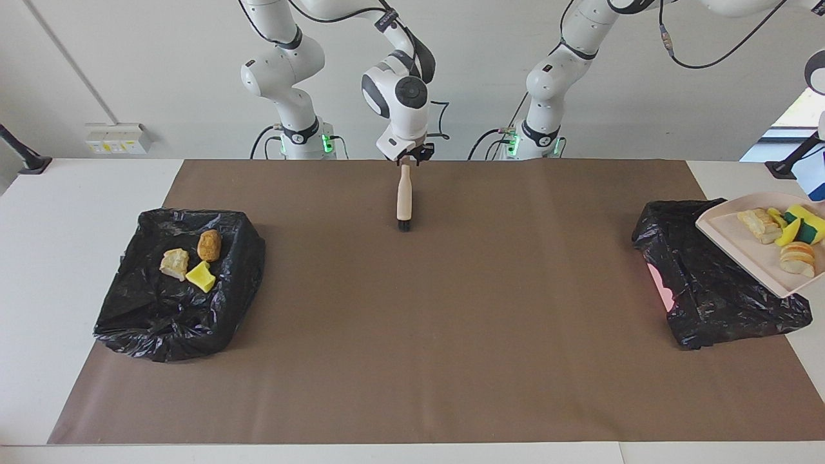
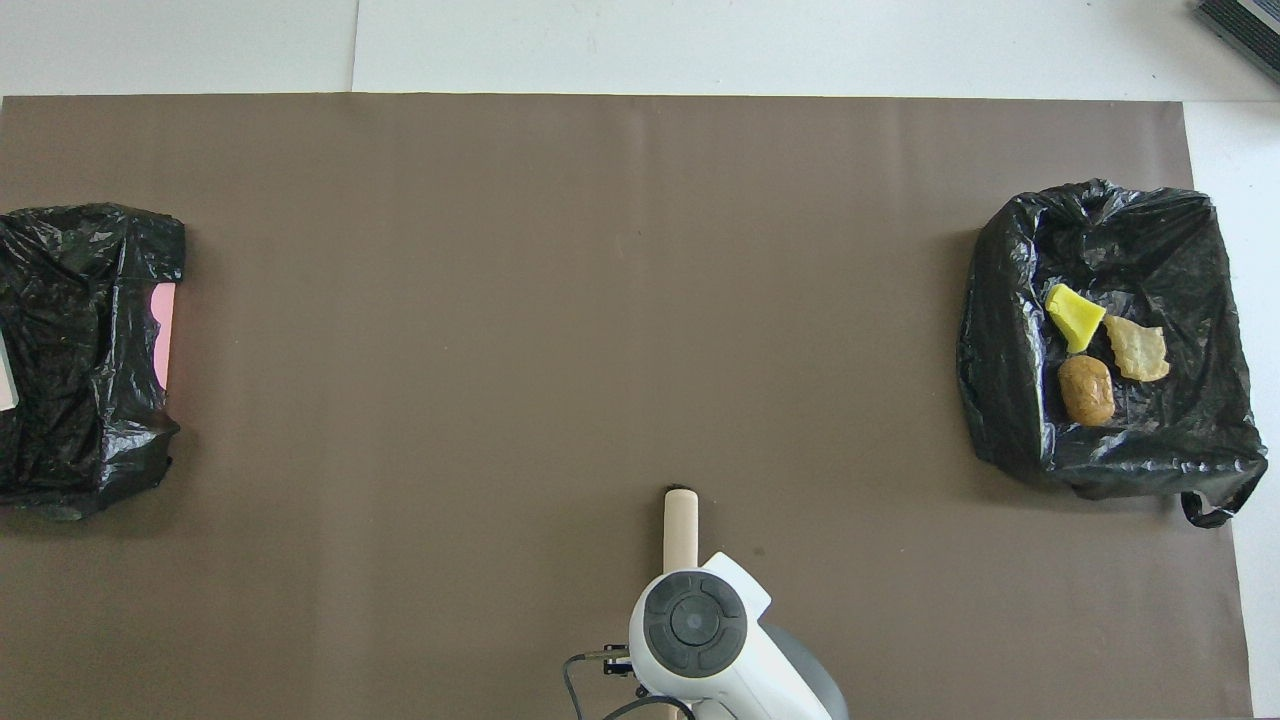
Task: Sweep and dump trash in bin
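Brown mat [image 1: 412, 335] covers most of the table. Two black bags: bin [image 1: 709, 283] at the left arm's end, w/ pink showing through a gap in the liner; second black bag [image 1: 174, 283] at the right arm's end holds 3 scraps [image 1: 193, 261].

Dustpan [image 1: 754, 248] is up in the air, over the bin's outer edge, carrying 4 pcs of trash [image 1: 783, 235]: bread lumps + yellow sponge. Left gripper is out of view past the pan's handle, clamped tight; presumably on the handle.

Brush [image 1: 404, 196] lies on the mat just under the right gripper [image 1: 406, 156], fingers parted, apparently let go.

Progress: sweeping looks done, no scraps loose on mat. Left: tip pan into bin.
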You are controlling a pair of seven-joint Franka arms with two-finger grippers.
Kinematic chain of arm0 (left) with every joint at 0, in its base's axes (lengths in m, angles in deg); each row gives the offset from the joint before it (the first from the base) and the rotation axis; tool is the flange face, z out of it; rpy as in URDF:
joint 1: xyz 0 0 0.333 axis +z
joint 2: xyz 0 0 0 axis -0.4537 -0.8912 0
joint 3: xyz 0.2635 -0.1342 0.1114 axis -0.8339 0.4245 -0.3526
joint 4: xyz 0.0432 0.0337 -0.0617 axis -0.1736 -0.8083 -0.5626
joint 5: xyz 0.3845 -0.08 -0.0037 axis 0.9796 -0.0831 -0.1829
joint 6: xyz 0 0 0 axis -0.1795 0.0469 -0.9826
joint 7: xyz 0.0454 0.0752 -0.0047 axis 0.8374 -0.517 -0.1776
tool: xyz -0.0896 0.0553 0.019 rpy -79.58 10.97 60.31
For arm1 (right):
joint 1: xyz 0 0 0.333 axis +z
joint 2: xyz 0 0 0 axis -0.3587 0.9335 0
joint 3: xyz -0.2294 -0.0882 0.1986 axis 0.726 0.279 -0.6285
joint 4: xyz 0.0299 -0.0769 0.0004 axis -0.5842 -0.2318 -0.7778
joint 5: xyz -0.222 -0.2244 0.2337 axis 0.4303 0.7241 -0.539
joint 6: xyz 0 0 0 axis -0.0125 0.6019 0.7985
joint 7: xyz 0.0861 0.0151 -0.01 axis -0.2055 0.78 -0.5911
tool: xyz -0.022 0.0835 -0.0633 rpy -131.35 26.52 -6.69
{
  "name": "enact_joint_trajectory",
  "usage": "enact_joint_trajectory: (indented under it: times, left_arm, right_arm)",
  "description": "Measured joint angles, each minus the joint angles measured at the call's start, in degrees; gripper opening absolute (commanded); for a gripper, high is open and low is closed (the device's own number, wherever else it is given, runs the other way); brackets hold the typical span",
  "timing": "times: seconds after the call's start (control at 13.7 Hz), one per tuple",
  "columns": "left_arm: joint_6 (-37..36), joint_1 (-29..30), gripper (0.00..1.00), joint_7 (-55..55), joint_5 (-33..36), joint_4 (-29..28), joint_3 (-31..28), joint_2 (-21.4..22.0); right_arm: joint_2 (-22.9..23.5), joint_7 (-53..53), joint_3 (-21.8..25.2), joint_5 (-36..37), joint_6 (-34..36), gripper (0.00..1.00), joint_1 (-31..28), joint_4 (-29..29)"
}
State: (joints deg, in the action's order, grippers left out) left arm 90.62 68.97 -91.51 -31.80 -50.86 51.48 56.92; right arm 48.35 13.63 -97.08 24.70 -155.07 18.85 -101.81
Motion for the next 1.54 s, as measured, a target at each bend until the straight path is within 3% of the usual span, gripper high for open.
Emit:
enact_joint_trajectory:
  times: [0.44,0.8,1.24,1.54]
  left_arm:
    - [1.4,-0.7,0.0,1.6,15.9,-1.7,0.7,-0.5]
    - [0.4,-2.3,0.0,2.6,24.3,-2.5,0.8,0.0]
    - [-1.2,-3.2,0.0,3.1,24.8,-2.3,0.9,4.0]
    - [-3.1,-3.3,0.0,3.4,14.4,-2.4,0.9,7.5]
  right_arm:
    - [0.8,-2.3,0.5,5.2,0.0,1.0,-11.5,10.5]
    - [0.9,-8.6,0.8,16.4,0.0,1.0,-19.1,13.5]
    - [0.5,-18.3,1.0,18.0,6.1,1.0,-28.0,22.3]
    - [-1.0,-18.3,1.1,18.0,13.7,1.0,-31.7,29.6]
